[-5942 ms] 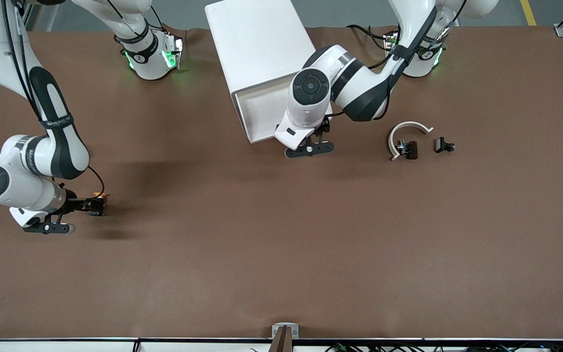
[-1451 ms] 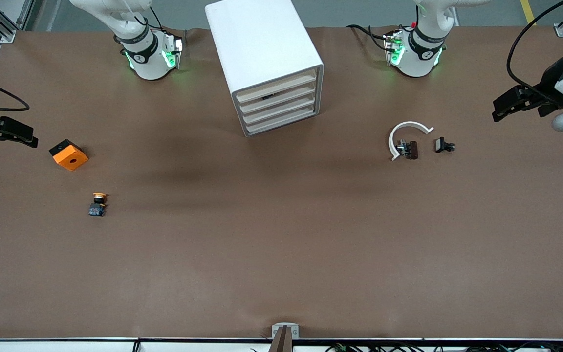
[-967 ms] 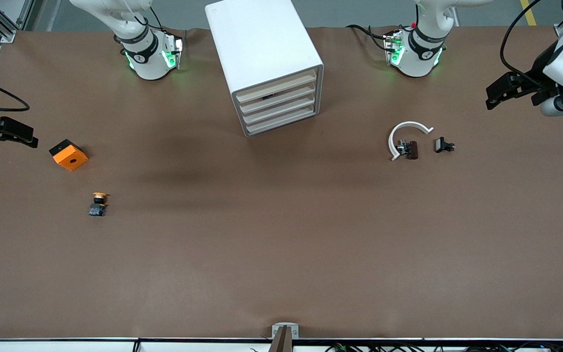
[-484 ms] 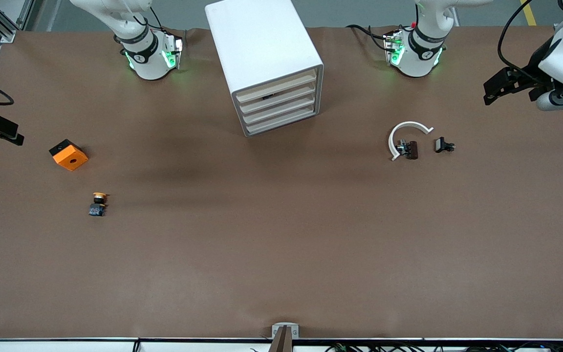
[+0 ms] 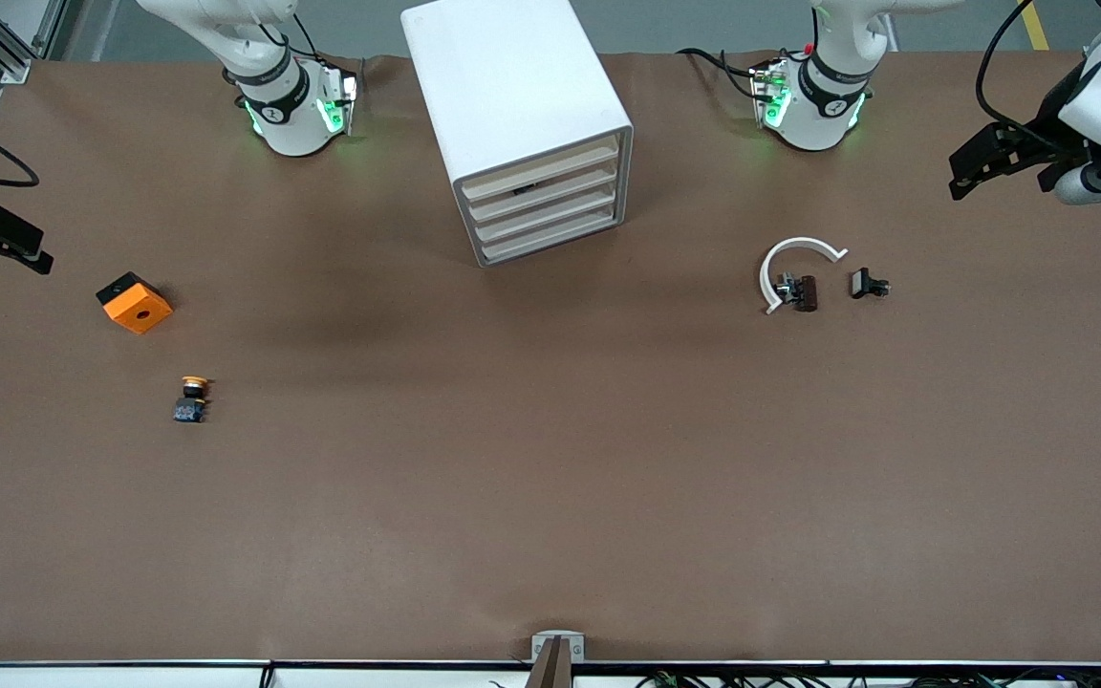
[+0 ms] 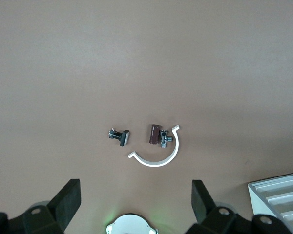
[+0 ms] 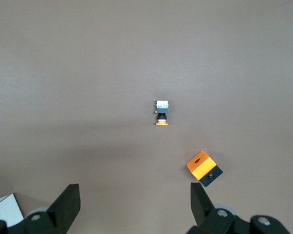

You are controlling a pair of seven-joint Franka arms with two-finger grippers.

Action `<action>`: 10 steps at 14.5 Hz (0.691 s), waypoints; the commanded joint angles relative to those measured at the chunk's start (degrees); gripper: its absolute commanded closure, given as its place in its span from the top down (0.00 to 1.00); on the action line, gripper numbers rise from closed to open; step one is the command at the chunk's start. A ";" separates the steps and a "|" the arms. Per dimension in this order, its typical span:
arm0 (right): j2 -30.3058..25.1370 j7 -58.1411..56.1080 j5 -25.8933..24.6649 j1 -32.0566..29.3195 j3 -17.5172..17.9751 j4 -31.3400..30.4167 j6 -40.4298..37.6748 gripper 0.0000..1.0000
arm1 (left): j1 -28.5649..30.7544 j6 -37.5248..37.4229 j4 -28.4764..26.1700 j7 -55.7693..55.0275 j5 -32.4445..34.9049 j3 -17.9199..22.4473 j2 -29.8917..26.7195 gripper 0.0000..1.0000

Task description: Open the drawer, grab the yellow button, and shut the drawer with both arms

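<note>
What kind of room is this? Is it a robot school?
Probably a robot lab: two white arms bolted to a brown table, practising with a small drawer cabinet, and cables along the edge.

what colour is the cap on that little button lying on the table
Orange-yellow, on a black-and-blue body; the button shows best in the right wrist view.
</note>
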 commanded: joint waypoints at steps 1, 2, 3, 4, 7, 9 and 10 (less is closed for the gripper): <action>-1.44 -0.23 0.78 -0.05 0.44 -1.88 0.88 1.00 | 0.57 1.02 -0.93 1.03 -0.54 -0.37 -0.95 1.00; -1.61 -0.23 0.70 -0.05 0.44 -2.23 0.97 1.00 | 2.05 1.11 -0.84 1.03 -0.72 -0.46 -0.87 1.00; -1.79 -0.23 0.70 -0.05 0.44 -2.41 0.88 1.00 | 2.59 1.54 -0.84 1.03 -1.59 -0.55 -0.78 1.00; -2.05 -0.23 0.52 -0.05 0.44 -2.50 0.71 1.00 | 2.77 1.63 -0.84 1.03 -1.77 -0.81 -0.78 1.00; -3.72 0.12 0.17 -0.05 0.53 -2.76 0.18 1.00 | 5.14 1.55 -0.75 -0.19 -1.60 -4.32 -0.78 1.00; -3.55 0.47 0.25 0.48 0.71 -2.23 0.44 1.00 | 4.44 1.28 -0.75 -0.28 -1.34 -4.42 -0.86 1.00; -3.63 0.48 0.26 0.48 0.62 -2.15 0.53 1.00 | 4.44 1.28 -0.58 -0.28 -1.34 -4.42 -0.78 1.00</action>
